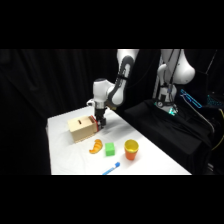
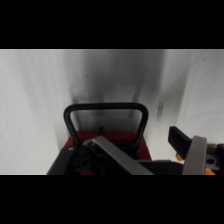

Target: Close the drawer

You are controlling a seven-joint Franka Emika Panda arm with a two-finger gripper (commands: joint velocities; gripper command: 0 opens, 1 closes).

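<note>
The drawer (image 1: 94,123) shows as a reddish front at the right end of the pale wooden box (image 1: 81,129). How far it stands out of the box cannot be made out. My gripper (image 1: 100,122) comes down right against that end. In the wrist view the red drawer front (image 2: 107,148) lies just below me, with its dark loop handle (image 2: 106,106) standing up from it. My gripper (image 2: 155,157) is open. One finger (image 2: 117,156) lies over the red front inside the handle's span, and the other finger (image 2: 196,154) is off to the handle's right. Nothing is held.
In front of the box lie an orange croissant-shaped toy (image 1: 95,146), a green cube (image 1: 109,149) and an orange cup (image 1: 131,149). A blue object (image 1: 113,167) rests near the table's front edge. A black-draped stand with equipment (image 1: 167,107) borders the table (image 1: 62,150) on the right.
</note>
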